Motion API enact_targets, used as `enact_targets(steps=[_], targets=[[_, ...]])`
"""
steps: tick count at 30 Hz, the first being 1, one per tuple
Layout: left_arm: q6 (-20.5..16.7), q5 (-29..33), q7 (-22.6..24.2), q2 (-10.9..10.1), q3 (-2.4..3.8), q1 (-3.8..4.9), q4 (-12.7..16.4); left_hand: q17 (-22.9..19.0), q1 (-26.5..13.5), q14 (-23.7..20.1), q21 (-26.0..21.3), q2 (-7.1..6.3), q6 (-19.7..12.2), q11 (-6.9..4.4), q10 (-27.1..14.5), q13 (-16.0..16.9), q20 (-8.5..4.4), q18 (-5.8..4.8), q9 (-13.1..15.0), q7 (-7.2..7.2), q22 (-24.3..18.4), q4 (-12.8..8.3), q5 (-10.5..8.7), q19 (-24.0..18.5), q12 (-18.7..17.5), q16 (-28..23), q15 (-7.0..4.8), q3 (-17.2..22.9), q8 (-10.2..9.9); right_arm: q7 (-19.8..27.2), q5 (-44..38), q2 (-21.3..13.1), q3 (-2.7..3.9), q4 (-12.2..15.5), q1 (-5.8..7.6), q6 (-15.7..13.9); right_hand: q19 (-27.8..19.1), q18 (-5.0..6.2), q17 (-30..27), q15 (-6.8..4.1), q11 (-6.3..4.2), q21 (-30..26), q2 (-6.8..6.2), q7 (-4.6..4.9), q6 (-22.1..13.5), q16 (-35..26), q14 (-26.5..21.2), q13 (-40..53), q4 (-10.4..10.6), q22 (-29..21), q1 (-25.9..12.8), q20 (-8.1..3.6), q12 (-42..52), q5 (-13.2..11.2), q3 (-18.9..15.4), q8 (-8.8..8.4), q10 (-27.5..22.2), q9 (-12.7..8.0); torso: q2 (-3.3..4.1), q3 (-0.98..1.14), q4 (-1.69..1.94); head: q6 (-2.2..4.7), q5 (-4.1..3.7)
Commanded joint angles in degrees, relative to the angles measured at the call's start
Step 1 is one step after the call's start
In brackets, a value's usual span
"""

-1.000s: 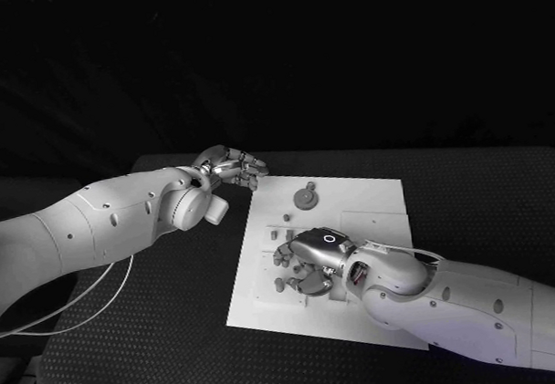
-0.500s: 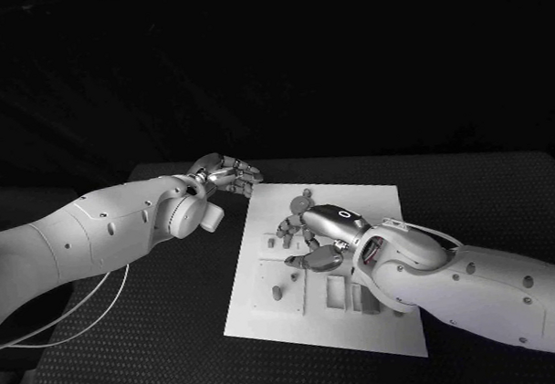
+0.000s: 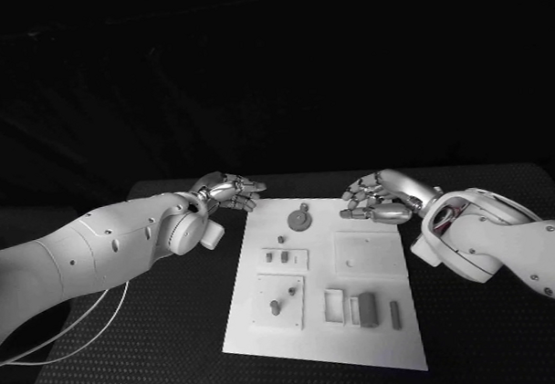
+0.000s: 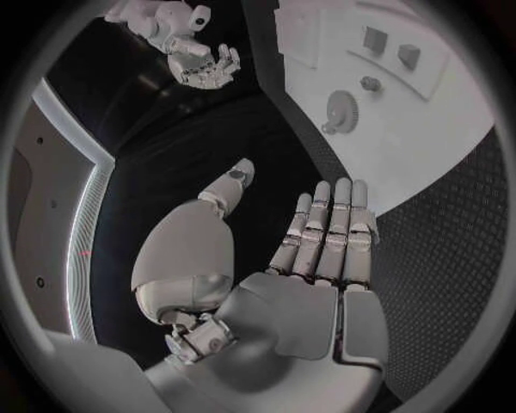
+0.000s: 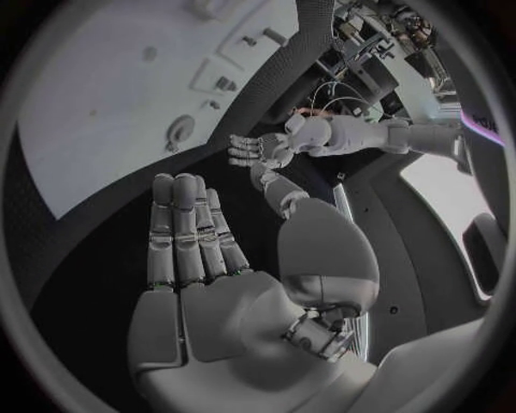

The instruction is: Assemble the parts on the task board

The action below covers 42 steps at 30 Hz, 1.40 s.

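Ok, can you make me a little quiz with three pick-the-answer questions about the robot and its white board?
1. Where is the round gear-like part?
A. near the far edge of the task board
B. on the black table
C. in a hand

2. What colour is the task board?
A. red
B. white
C. green

3. What is the right hand holding?
A. a part
B. the board
C. nothing

Answers: 1 A, the head view shows it lying near the board's far edge. 2 B, the board is plainly white. 3 C, the right wrist view shows its fingers straight and bare; the left hand is empty too.
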Motion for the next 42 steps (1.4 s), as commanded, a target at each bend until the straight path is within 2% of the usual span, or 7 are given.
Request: enact_targets(steps=[1,9,13,19,22,28,42], targets=[[2.0,0.3,0.4,0.0,-0.11,-0.28,0.4,-1.0,0.0,-1.3,0.0,-0.62,-0.6,0.05,-1.6,-1.4,0.67,1.03,0.6,0.26,-2.1,0.7,-0.09,-1.5,-0.2,-1.6,0.81,0.5,0.7,-2.0,4.3,-1.8,-0.03,1.3,0.15,4.7,0.3,0.57,-0.8,-0.94,-0.75,-0.4,0.25,0.70,1.0,-0.3,0.3,0.5,-1.0,0.0,0.9,0.42,0.8,-0.1,-0.5,0.65,2.0,0.1,-0.59,0.47,-0.80,0.44,0.20],[2.1,0.4,1.0,-0.4,-0.48,-0.81,2.3,-2.9,0.3,-4.5,0.1,-1.61,-2.2,-0.13,-5.4,-4.4,2.33,1.55,1.4,-0.52,-6.5,2.9,-0.14,-4.5,-0.1,-4.4,2.42,1.7,1.3,-7.1,2.2,-5.4,-0.44,3.9,0.13,7.4,2.2,0.88,-1.9,-2.75,-2.76,-0.3,-0.02,0.46,2.8,0.4,2.0,3.4,-2.9,0.0,2.1,0.35,3.6,0.0,-1.4,1.92,7.5,0.2,-1.12,1.17,-1.49,1.16,-0.58],[2.2,0.9,1.7,-1.0,-0.66,-1.12,4.1,-1.2,1.1,1.8,1.6,1.48,-0.1,0.14,-2.3,-4.3,1.08,2.67,2.0,0.79,-6.9,1.0,-0.23,0.6,1.3,-0.8,-0.11,-0.1,2.6,-10.3,2.2,-7.5,-1.75,5.4,0.09,8.2,4.3,0.88,-1.8,-4.56,-4.04,0.2,-0.14,-0.59,4.1,3.0,3.2,17.6,-4.4,0.6,2.8,-0.46,10.5,0.1,-2.5,3.08,7.0,1.6,-1.30,1.43,-1.70,1.25,-1.58],[3.8,1.2,2.6,-1.4,-0.89,-1.50,5.7,-0.3,2.0,4.5,1.1,5.40,2.7,-0.01,0.9,-4.5,-0.13,2.37,1.6,2.31,-8.4,-3.1,-0.03,4.0,2.1,0.2,-1.25,-1.8,3.4,-15.9,3.0,-10.4,-3.31,8.3,-0.35,11.5,7.3,0.88,0.9,-5.79,-5.86,3.6,-0.29,-2.32,6.3,11.2,5.1,33.6,-3.4,1.8,2.1,-1.99,21.2,0.0,-2.9,4.22,5.9,3.7,-1.14,1.22,-1.69,1.32,-4.29],[3.9,1.2,2.7,-1.4,-0.96,-1.52,6.1,-0.1,1.9,4.9,0.9,5.82,3.1,0.21,1.6,-4.6,-0.45,2.12,1.3,2.62,-8.8,-3.7,-0.01,4.6,2.2,0.2,-1.38,-2.0,3.3,-18.4,5.4,-11.2,-3.78,9.7,-0.69,16.0,8.8,0.88,1.8,-6.31,-6.47,5.3,-0.12,-2.66,6.9,14.3,6.4,36.9,-1.3,1.8,-0.1,-2.64,24.3,0.0,-3.3,4.49,6.2,4.5,-1.10,1.17,-1.69,1.10,-5.06],[3.7,1.2,2.8,-1.4,-0.97,-1.53,6.8,0.1,1.4,5.1,0.6,6.04,3.5,0.36,3.4,-4.5,-0.86,1.71,0.9,2.90,-9.3,-4.2,0.01,5.2,2.8,0.1,-1.48,-2.2,3.2,-21.6,6.7,-11.2,-5.97,12.2,-0.95,17.9,11.2,0.88,5.9,-7.89,-7.91,9.3,-0.47,-4.27,9.1,25.0,8.7,47.0,3.7,1.7,-4.9,-5.16,36.6,0.0,-3.2,5.65,6.8,7.7,-1.04,1.00,-1.63,0.49,-6.89],[4.0,1.2,3.1,-1.7,-0.97,-1.53,8.1,0.3,0.8,5.5,0.4,6.19,4.1,-0.19,5.1,-4.2,-1.25,1.32,0.6,3.27,-9.7,-4.2,0.00,5.7,3.4,0.0,-1.62,-2.4,3.1,-27.0,5.7,-7.5,-8.35,11.9,-1.26,17.5,13.6,0.88,14.4,-8.99,-9.11,12.8,1.07,-5.46,11.7,30.7,14.5,54.2,6.9,1.6,-9.2,-7.64,50.4,0.0,-2.9,5.39,6.9,10.6,-1.00,0.74,-1.50,-0.85,-8.20]])
